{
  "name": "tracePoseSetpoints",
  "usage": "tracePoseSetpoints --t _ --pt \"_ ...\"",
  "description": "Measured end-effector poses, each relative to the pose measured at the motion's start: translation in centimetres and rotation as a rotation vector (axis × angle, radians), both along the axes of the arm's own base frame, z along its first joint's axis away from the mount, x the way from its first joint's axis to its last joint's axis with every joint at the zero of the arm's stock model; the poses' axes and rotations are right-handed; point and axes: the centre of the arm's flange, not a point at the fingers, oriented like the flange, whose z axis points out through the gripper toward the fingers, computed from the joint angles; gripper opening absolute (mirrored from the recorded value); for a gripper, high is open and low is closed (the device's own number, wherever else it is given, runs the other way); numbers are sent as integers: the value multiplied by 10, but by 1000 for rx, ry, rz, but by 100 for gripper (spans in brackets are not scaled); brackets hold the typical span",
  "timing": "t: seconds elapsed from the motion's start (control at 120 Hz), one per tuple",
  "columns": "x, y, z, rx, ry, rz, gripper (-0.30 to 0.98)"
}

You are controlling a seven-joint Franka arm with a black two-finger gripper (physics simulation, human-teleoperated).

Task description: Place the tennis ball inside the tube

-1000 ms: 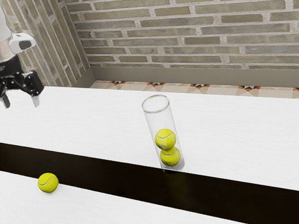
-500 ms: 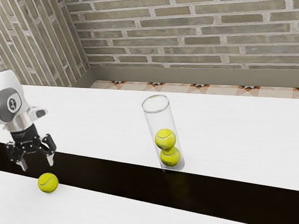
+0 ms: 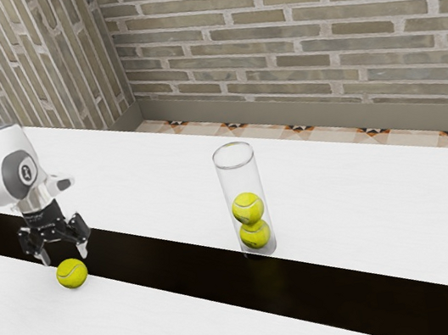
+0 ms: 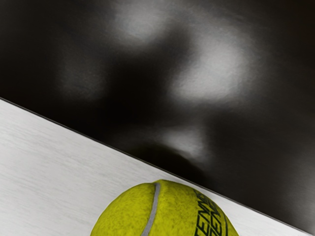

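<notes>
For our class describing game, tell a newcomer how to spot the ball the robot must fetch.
Find the dark band across the white table. At its edge, below the open gripper, sits the tennis ball. Unlike the two stacked balls, it lies outside the tube.

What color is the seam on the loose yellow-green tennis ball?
Light grey; it shows best in the wrist view, on the yellow-green felt ball.
</notes>
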Motion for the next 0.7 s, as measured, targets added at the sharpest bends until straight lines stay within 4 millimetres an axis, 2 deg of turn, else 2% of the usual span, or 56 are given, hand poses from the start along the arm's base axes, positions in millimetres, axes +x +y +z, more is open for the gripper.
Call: tracePoseSetpoints --t 0.233,0.7 --pt "-10 -2 -15 -19 23 -19 69" --pt "-7 -3 -34 -53 29 -15 69"
